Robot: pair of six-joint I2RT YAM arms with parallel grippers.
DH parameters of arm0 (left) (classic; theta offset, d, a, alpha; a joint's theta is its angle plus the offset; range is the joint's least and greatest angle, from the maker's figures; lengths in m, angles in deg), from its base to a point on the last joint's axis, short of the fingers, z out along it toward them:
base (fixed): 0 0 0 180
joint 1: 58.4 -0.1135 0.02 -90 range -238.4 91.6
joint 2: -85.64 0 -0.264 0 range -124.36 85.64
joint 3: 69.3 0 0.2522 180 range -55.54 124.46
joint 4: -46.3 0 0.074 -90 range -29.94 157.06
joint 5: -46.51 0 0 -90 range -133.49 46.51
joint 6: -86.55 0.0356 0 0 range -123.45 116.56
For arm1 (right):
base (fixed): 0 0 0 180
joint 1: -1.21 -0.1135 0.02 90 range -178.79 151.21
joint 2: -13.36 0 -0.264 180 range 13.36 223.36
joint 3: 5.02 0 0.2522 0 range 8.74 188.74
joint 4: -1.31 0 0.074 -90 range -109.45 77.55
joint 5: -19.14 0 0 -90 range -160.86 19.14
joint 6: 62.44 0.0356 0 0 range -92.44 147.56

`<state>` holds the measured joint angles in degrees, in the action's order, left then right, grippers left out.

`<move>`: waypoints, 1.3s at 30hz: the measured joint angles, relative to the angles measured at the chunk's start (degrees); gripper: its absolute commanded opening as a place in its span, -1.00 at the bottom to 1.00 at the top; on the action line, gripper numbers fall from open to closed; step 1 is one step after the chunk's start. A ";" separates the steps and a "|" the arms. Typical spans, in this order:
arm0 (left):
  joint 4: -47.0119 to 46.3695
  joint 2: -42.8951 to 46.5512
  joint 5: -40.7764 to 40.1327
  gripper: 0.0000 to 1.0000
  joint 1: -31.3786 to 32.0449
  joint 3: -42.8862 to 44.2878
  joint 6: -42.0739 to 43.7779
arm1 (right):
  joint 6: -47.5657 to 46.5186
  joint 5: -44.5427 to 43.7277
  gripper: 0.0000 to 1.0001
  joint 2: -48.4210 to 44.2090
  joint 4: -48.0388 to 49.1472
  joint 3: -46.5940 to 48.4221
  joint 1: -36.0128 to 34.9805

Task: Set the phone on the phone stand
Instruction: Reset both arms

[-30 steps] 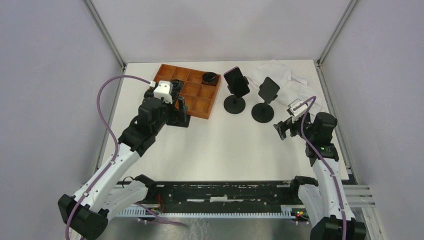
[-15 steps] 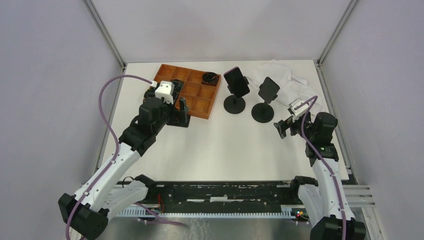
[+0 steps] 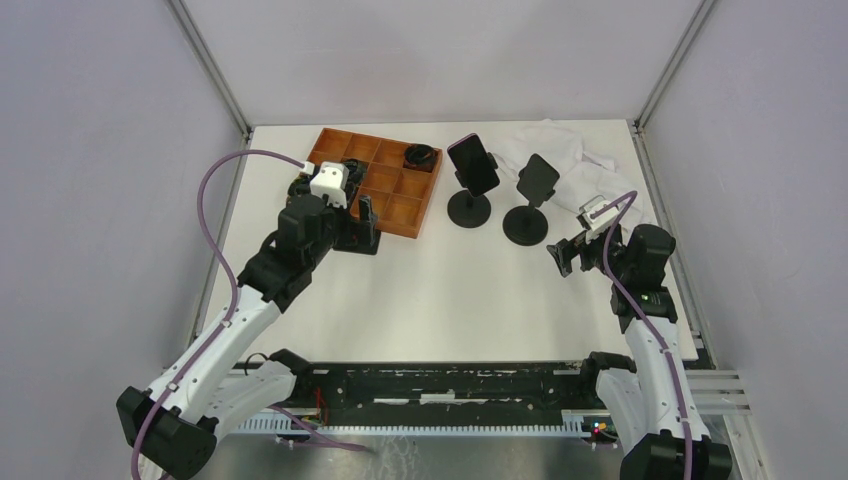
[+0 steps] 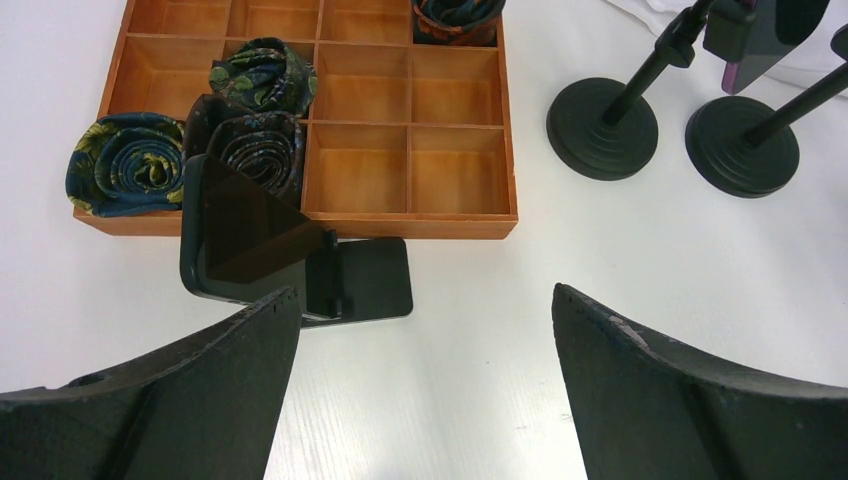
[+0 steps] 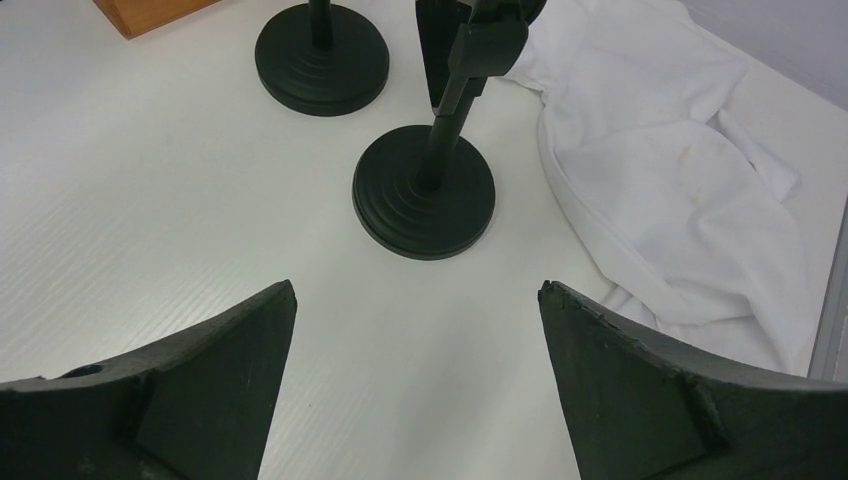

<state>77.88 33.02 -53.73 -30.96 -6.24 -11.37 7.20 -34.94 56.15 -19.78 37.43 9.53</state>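
Looking down the left wrist: holding the left end effector (image 4: 425, 300) spread wide over the counter (image 4: 600, 290), gripping nothing. Up at 10 o'clock from its fingertips, propped at a tilt on the low black phone stand (image 4: 370, 280): the phone (image 4: 245, 235), a dark slab. Directly behind, at 12 o'clock, the orange tray (image 4: 400, 227), with rolled fabric (image 4: 125, 175) in its near-left compartments. Hard to tell whether phone stand and tray touch.

Switching to the top view: tray at 11 o'clock on the counter, two round-based poles at 12 to 1 o'clock. Perched on the left pole stand (image 3: 470, 210), a second phone (image 3: 472, 163) with a purple edge, tilted. Just beside, at 4 o'clock from it, the right pole stand (image 3: 526, 226), topped with a black plate.

Over to the right wrist: right end effector (image 5: 415, 290) gaping open too, empty, hanging above bare counter. At 12 o'clock, that pole stand's round base; at 2 o'clock, a crumpled white cloth (image 5: 680, 170) lying just beside the base.
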 measured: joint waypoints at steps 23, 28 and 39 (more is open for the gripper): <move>0.02 -0.11 0.00 1.00 0.00 0.00 0.33 | 9.53 -6.80 0.96 -0.55 3.91 0.00 0.00; 0.02 -0.11 -0.02 1.00 0.00 0.00 0.35 | 10.86 -8.20 0.96 -0.66 4.26 0.00 0.00; 0.02 -0.11 0.00 1.00 0.00 0.00 0.35 | 13.16 -10.64 0.96 -0.74 4.79 0.00 0.00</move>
<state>77.90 32.91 -53.73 -30.96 -6.24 -11.02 20.36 -45.59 55.40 -14.99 37.43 9.53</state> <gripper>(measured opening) 0.996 0.979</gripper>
